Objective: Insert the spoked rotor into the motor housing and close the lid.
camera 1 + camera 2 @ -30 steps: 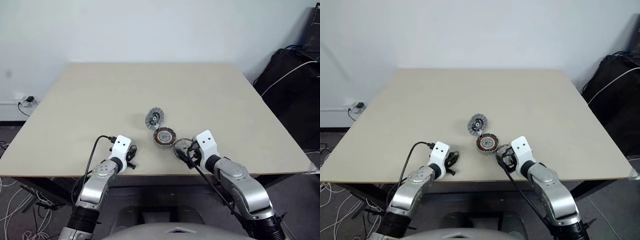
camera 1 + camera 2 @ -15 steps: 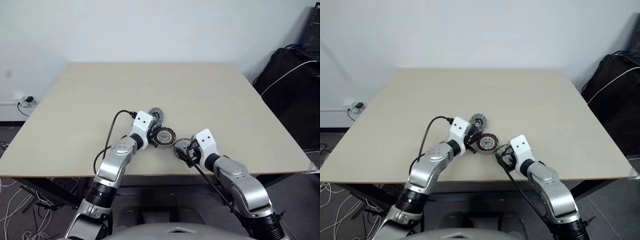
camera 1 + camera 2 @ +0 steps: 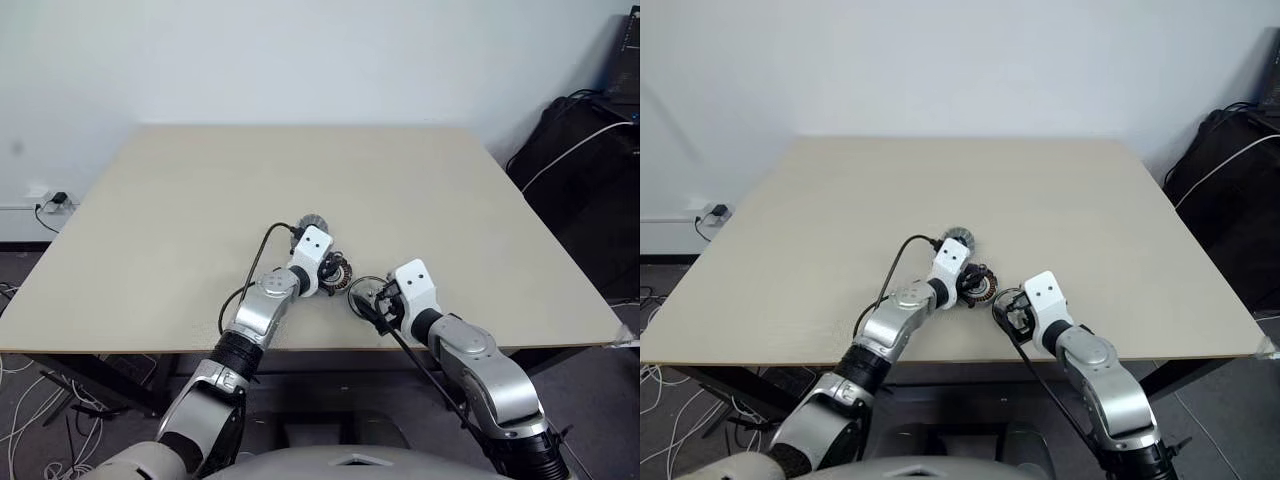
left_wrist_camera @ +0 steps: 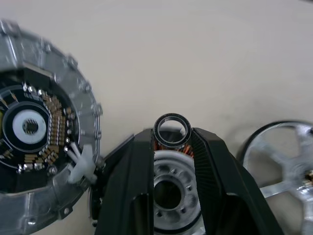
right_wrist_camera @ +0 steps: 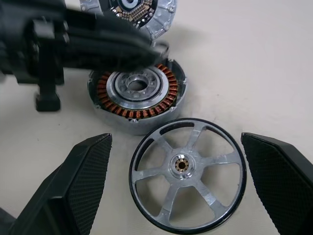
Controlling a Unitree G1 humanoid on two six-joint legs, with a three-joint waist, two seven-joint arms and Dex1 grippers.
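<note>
- The left gripper is pinching a small ring over the motor housing, near table centre.
- The right gripper is hanging wide open around the spoked rotor, just right of the housing.
- The rigid, apparently metal rotor is probably best gripped by its rim.

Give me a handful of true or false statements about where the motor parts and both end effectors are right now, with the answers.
1. The spoked rotor lies flat on the table, outside the motor housing. True.
2. The right end effector is shut on the rotor. False: its fingers stand wide open on either side of it.
3. The left end effector holds a small dark ring at its fingertips above the housing. True.
4. The housing's copper windings are covered. False: they lie exposed.
5. A round part with a circuit board lies beside the housing. True.
</note>
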